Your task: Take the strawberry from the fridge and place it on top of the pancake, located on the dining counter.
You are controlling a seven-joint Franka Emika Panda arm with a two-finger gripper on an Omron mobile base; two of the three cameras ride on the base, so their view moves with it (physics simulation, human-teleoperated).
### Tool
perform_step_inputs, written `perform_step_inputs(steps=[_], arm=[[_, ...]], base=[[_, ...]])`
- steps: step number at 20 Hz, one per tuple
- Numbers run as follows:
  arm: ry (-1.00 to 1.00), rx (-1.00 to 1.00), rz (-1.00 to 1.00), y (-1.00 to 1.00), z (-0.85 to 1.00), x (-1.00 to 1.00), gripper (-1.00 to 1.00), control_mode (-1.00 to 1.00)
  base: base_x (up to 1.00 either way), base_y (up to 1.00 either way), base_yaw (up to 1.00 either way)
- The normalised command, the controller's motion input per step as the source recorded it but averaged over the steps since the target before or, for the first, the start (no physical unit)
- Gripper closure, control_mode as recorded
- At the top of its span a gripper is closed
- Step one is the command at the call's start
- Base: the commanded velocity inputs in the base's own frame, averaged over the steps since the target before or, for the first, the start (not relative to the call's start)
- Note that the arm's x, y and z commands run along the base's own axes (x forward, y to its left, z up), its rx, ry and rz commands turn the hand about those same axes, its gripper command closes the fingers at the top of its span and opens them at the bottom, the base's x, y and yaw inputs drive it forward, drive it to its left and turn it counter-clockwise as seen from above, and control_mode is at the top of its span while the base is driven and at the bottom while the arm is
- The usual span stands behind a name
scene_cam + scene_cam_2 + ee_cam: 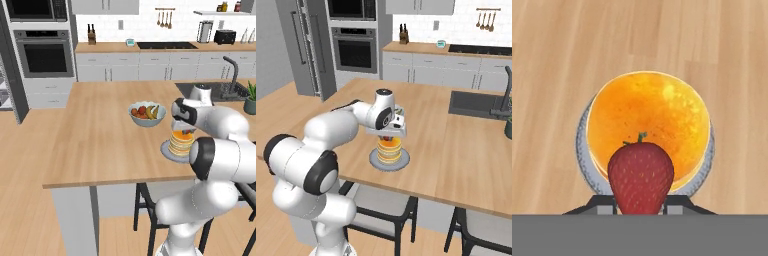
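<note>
Your gripper (640, 212) is clamped on the strawberry (641, 177); in the hand view the berry sits upright between the two dark finger tips, green stem up, its red body covering the near edge of the pancake (647, 120). Look at the right base view: the hand hangs directly over the pancake stack (389, 148), with the strawberry (386, 138) a small dark-red spot at or just above the top pancake; you cannot tell from any view whether it touches. The stack stands on a round grey plate (375, 161), whose rim shows on both sides of the pancake in the hand view. Plate and stack sit on the dining counter (456, 150), near the edge closest to the robot. From the left base view you see the stack (180, 143) just in front of the arm's wrist, with the grey fruit bowl (146, 114) near it, farther in on the wooden top and apart from the plate. A dark sink (473, 104) with a dark faucet is set into the counter's far right. The fridge (303, 47) stands well away at the upper left of the right base view, beside the wall oven (354, 49). Dark stools (381, 210) stand under the counter's near edge
</note>
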Motion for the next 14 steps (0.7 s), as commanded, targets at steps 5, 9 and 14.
perform_step_inputs(steps=[5,9,14], arm=[[0.00,0.00,0.00,0.00,-0.25,0.00,1.00,-1.00],[0.00,0.00,0.00,0.00,0.00,0.06,1.00,-1.00],[0.00,0.00,0.00,0.00,0.01,0.30,1.00,-1.00]], base=[[0.00,0.00,0.00],[0.00,0.00,0.00],[0.00,0.00,0.00]])
